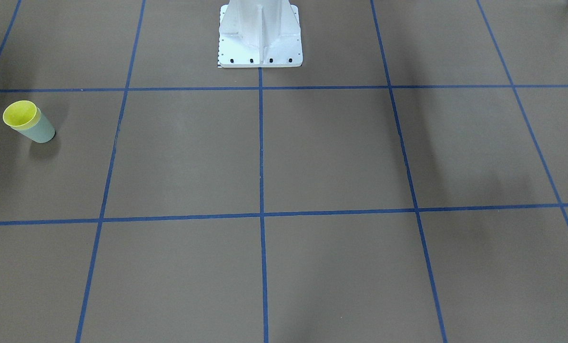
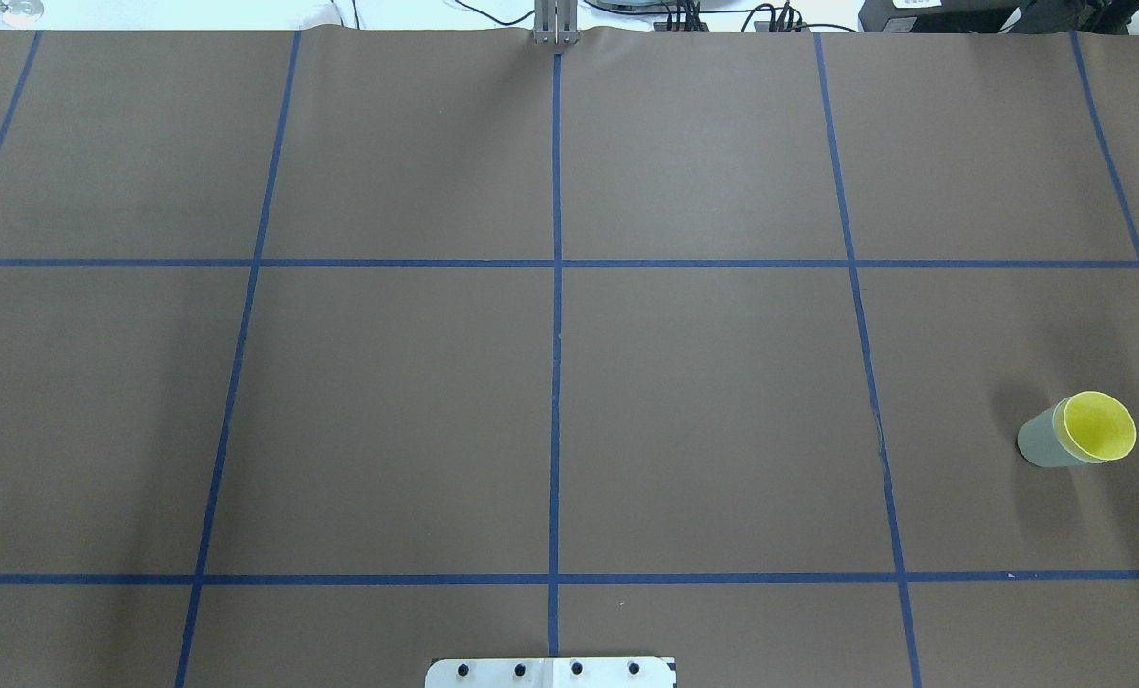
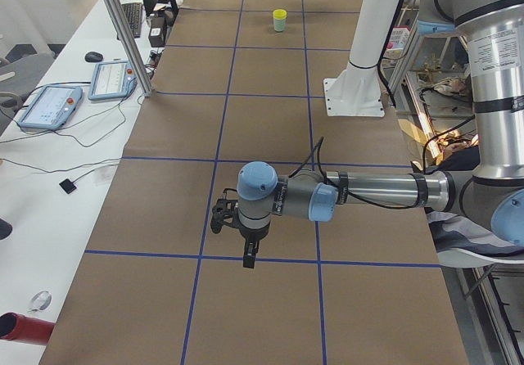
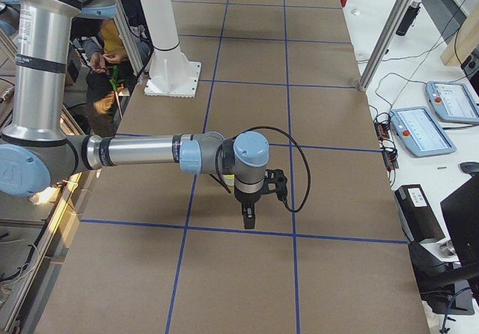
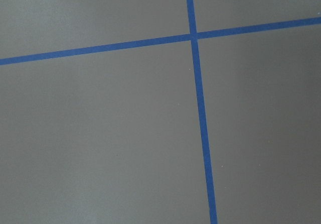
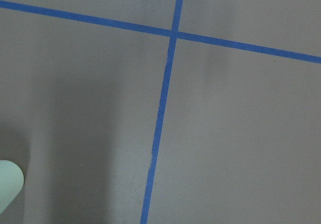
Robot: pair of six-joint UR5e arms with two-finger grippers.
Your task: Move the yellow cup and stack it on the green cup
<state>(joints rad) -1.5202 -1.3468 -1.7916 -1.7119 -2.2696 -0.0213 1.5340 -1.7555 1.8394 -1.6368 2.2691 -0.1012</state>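
Only the rim and inside of the yellow cup (image 2: 1097, 425) show. Its wall and bottom are hidden within the green cup (image 2: 1036, 445). In the left side view the nested pair is too small for any detail.

The white robot base (image 1: 260, 47) is cut off by the top edge of the front view and by the bottom edge of the overhead view.

The left claw (image 3: 248, 257) and the right claw (image 4: 248, 219) appear only in the side views, where the setting of their jaws cannot be told.

A pale green shape (image 6: 9, 184) is cut off at the lower left edge of the right wrist view, and too little of it shows to name it.
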